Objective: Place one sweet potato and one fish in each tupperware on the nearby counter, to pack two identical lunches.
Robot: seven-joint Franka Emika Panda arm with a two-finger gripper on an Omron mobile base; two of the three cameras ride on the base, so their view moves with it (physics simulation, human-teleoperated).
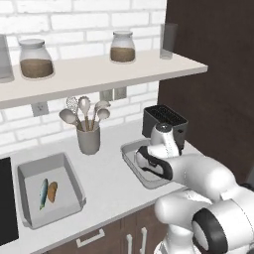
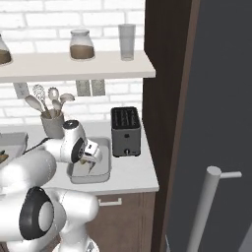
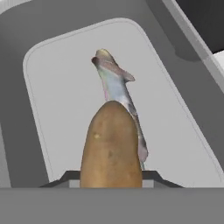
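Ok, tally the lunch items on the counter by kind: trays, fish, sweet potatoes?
Shallow pale grey rectangular trays: 2 (left, right)
Silvery-blue fish: 2 (left tray, right tray)
Brown oblong sweet potatoes: 2 (left tray, at the hand over the right tray)
Total: 6

Two tupperware (image 1: 30, 198) (image 1: 130, 154), two fish (image 1: 43, 192) (image 3: 118, 94), two sweet potatoes (image 1: 52, 191) (image 3: 111, 146), two jars (image 1: 35, 58) (image 1: 122, 47).
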